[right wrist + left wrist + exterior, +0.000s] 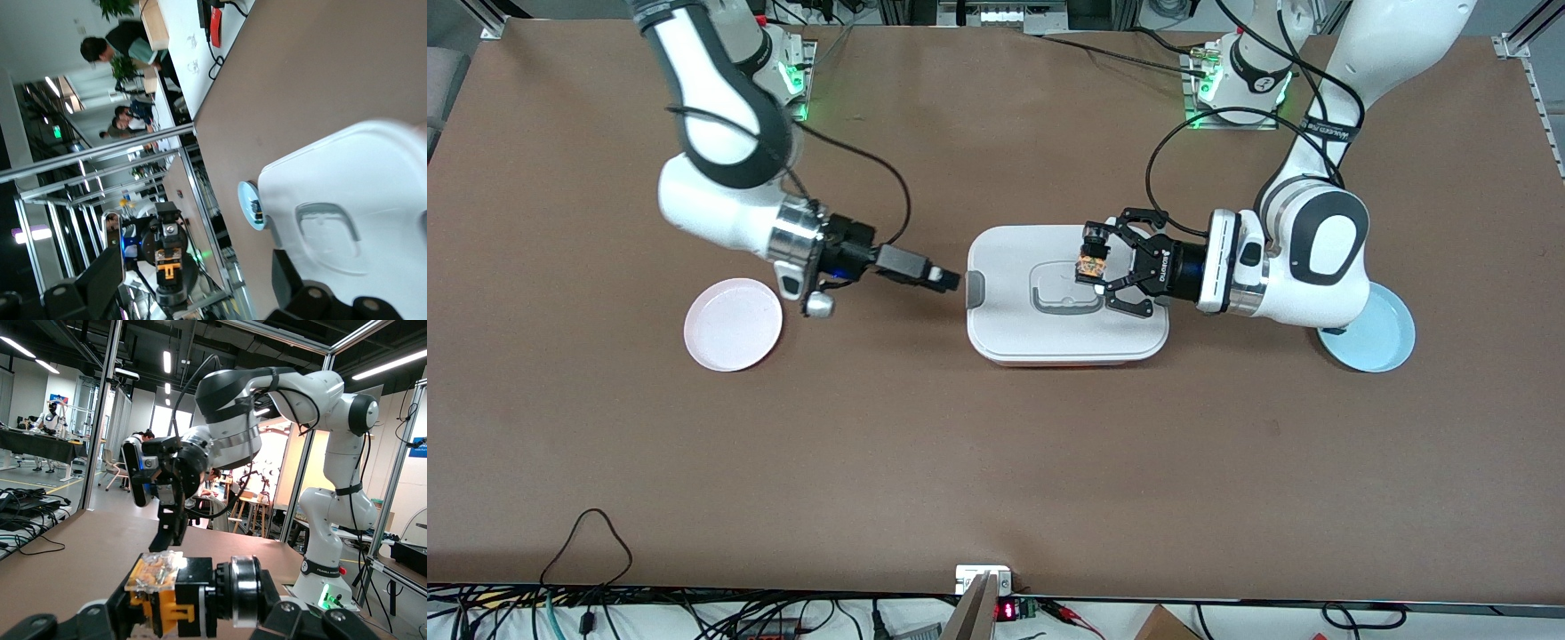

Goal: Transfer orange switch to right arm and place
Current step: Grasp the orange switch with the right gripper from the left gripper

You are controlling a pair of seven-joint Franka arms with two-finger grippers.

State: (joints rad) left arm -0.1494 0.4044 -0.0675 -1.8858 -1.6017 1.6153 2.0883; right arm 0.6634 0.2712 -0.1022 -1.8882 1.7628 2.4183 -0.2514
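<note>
Switch [1090, 264]: tiny black block with an orange part, clamped between the fingers of the left gripper [1096, 267], held in the air over the lid of the white box [1005, 302]. The left wrist view shows it up close [163, 593], orange part and a clear cap facing outward.

Left gripper: turned sideways, pointing toward the right arm's end of the table.

Right gripper [950, 279]: turned sideways, pointing at the left gripper, fingers spread apart with nothing between them, over the table just beside the box's edge.

White box: lidded, with a grey handle recess, mid-table.

Pink plate [733, 324]: toward the right arm's end.

Blue plate [1383, 342]: toward the left arm's end, partly under the left arm.
</note>
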